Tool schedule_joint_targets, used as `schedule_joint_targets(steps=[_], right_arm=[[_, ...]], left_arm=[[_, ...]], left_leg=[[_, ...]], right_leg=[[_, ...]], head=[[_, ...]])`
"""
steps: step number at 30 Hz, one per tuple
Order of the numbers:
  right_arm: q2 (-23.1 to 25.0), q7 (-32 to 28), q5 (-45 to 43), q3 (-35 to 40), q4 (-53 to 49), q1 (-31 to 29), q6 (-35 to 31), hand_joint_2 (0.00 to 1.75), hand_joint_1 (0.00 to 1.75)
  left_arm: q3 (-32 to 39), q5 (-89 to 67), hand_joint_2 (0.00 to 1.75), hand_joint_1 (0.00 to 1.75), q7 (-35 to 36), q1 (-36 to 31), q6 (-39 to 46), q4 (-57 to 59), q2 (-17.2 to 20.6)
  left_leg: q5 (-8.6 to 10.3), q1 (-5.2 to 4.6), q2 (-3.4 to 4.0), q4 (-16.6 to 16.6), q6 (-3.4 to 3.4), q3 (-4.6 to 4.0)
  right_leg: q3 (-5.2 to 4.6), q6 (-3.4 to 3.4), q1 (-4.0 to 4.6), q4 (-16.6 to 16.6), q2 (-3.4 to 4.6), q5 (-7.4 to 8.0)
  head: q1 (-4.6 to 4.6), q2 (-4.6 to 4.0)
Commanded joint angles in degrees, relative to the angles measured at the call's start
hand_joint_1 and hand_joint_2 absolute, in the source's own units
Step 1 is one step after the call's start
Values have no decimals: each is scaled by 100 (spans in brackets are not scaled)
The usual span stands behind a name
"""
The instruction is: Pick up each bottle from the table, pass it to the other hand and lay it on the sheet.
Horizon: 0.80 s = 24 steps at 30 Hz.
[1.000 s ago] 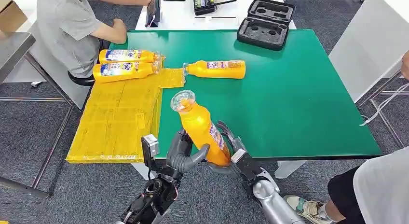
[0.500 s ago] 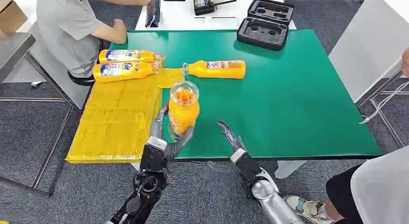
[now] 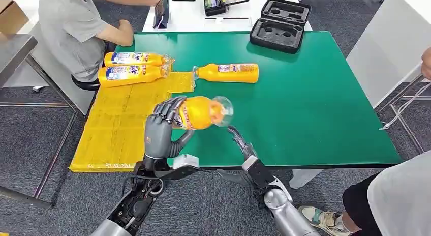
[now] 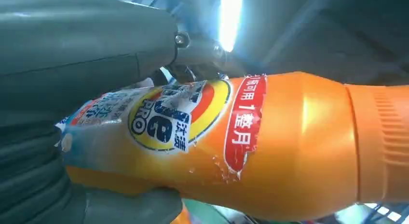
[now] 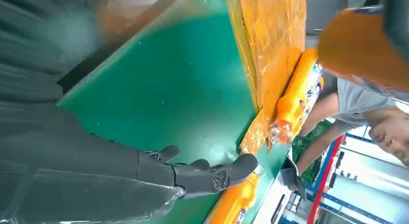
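Observation:
My left hand (image 3: 161, 128) grips an orange bottle (image 3: 201, 112) lying level in the air above the green table just right of the yellow sheet (image 3: 122, 131), clear cap pointing right. In the left wrist view the same bottle (image 4: 270, 147) shows its label, with my left hand (image 4: 72, 113) wrapped around it. My right hand (image 3: 243, 144) stands open at the table's front edge, right of the bottle, holding nothing; its fingers (image 5: 212, 175) are spread over the green top. Two bottles (image 3: 133, 66) lie on the sheet's far end. Another bottle (image 3: 227, 72) lies on the green table (image 3: 315, 104).
A person in a grey shirt (image 3: 71, 27) sits at the table's far left corner. A black foam case (image 3: 280, 23) lies at the far edge. Another person's leg (image 3: 391, 200) is at the near right. A white table (image 3: 198, 15) stands behind.
My left hand took the bottle away from the right hand, carried it left and up, and turned it from upright to level. The right hand stays open at the front edge.

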Motion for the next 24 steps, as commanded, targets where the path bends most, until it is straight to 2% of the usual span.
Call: schedule_joint_targets(steps=[1, 5, 9, 11, 12, 13, 15, 16, 19, 20, 24], right_arm=[[99, 17, -72, 68, 412, -396, 66, 175, 0], [125, 17, -109, 75, 444, -428, 55, 175, 0], [153, 17, -85, 48, 463, -446, 43, 175, 0], [152, 17, -76, 24, 449, -433, 64, 175, 0], [156, 17, -78, 17, 454, -430, 74, 175, 0], [162, 17, -76, -2, 483, -426, 84, 175, 0], [162, 17, -76, -2, 483, -426, 84, 175, 0], [159, 17, -79, -19, 476, -400, 90, 175, 0], [131, 17, -73, -53, 415, -327, 105, 175, 0], [155, 17, -42, -103, 455, -346, 131, 175, 0], [130, 17, -60, -117, 464, -302, 149, 175, 0]], left_arm=[[2210, -1633, 175, 175, 243, -656, 214, 760, -474], [2733, -2297, 175, 175, 450, -787, 214, 809, -556], [2907, -2555, 175, 171, 794, -1036, 214, 1195, -528], [2819, -2941, 175, 162, 1256, -1182, 214, 1414, -428], [2788, -3061, 175, 162, 1409, -1216, 214, 1486, -401], [2622, -3521, 175, 168, 1845, -1287, 214, 1648, -289], [2622, -3521, 175, 168, 1845, -1287, 214, 1648, -289], [2464, -3711, 175, 173, 2057, -1306, 214, 1805, -219], [1937, -3671, 175, 173, 2555, -1389, 214, 2197, -59], [1858, -3503, 175, 169, 2571, -1553, 214, 2649, -18], [1700, -3705, 175, 175, 2921, -1623, 214, 3034, -28]], left_leg=[[-1, 6, 12, 4, -8, 1], [-2, 12, 7, 8, -12, 5], [0, 9, 7, 6, -11, 4], [-2, 14, 3, 9, -14, 8], [0, 11, 2, 6, -11, 5], [2, 6, 0, 2, -9, 4], [1, 10, 2, 4, -12, 7], [3, 4, 0, 1, -8, 4], [2, 5, -1, -1, -9, 7], [3, 2, -1, -2, -7, 5], [2, 7, -4, 0, -12, 10]], right_leg=[[-1, -8, 7, 1, 10, 3], [6, -13, 13, 1, 4, 2], [5, -9, 10, 0, 5, 2], [11, -13, 15, 0, 1, 1], [8, -10, 12, -1, 0, 1], [5, -8, 7, 0, -1, 1], [8, -10, 10, -1, 0, 1], [4, -7, 5, 0, -1, 1], [7, -8, 5, -1, -1, 1], [5, -6, 2, 0, -2, 0], [12, -11, 8, -3, -5, 0]], head=[[-2, 0], [-2, 0], [-2, 0], [0, 0], [-2, 0], [-2, 0], [-2, 0], [0, 0], [0, 0], [0, 0], [-2, 0]])
